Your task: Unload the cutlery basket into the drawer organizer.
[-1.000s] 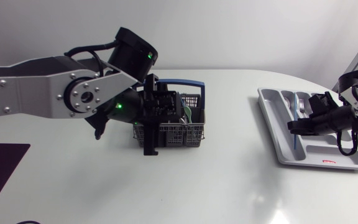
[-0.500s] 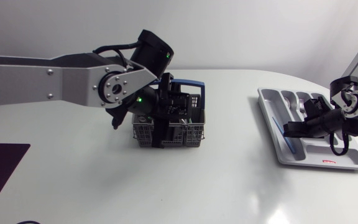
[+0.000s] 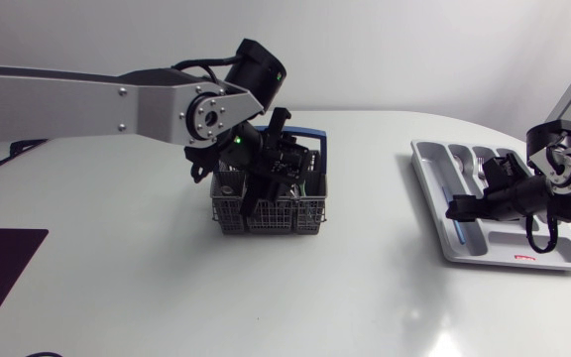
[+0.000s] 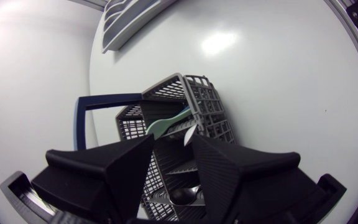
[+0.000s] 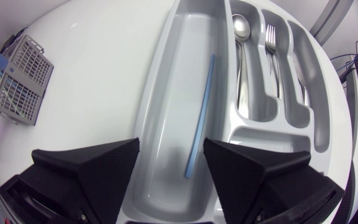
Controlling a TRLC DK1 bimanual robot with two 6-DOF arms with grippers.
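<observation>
Snagging the mesh wall or blue handle [image 4: 107,99] of the cutlery basket [image 3: 287,214] could tip it, since my left gripper [image 4: 171,149] hangs tilted just above it, fingers spread and empty over the green-handled utensil [image 4: 165,127] inside. My right gripper [image 5: 171,146], likewise spread and empty, hovers over the drawer organizer [image 5: 179,74], well apart from the basket
</observation>
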